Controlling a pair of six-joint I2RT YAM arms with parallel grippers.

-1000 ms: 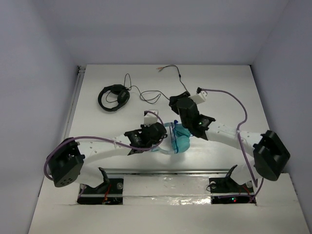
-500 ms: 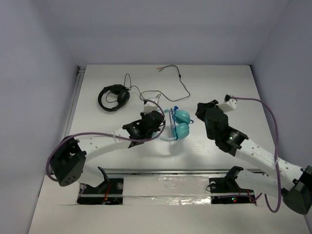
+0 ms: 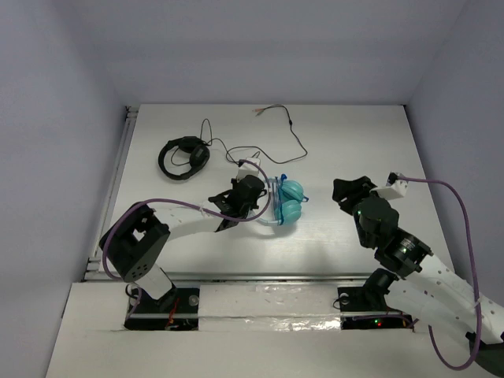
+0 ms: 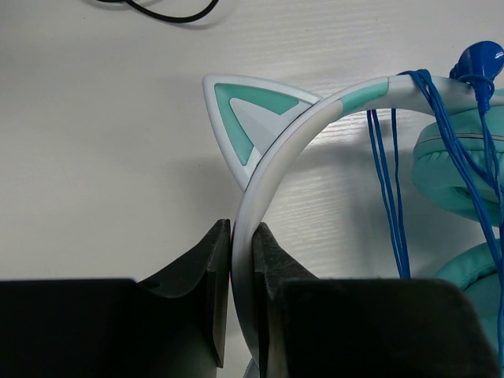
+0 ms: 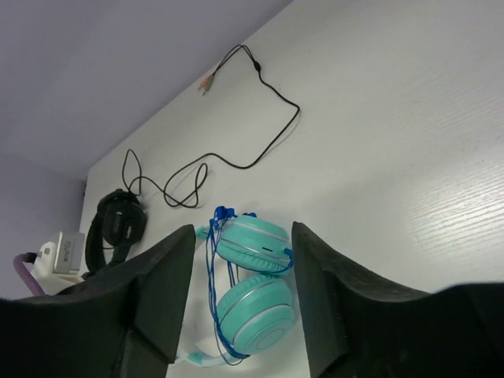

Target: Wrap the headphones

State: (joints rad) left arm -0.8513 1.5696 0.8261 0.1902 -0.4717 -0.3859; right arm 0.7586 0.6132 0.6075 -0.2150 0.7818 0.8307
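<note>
Now | headphones point(image 3: 285, 201): mid-table point(image 3: 354, 142), teal cups point(image 4: 457, 165) pressed together, thin blue cable point(image 4: 386, 181) looped across cups and pale headband point(image 4: 315, 118) | left gripper point(image 4: 240, 236): pinched tight on headband just below a cat ear point(image 4: 236, 110) | right gripper point(image 5: 242, 236): fingers parted, holding nothing, apart to the cups' right

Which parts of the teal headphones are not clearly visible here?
Top view: the grip of the left claw on the headband is hidden under its wrist.
Left wrist view: the right edge cuts off the ear cups.
Right wrist view: a finger of the right claw covers most of the headband.
</note>
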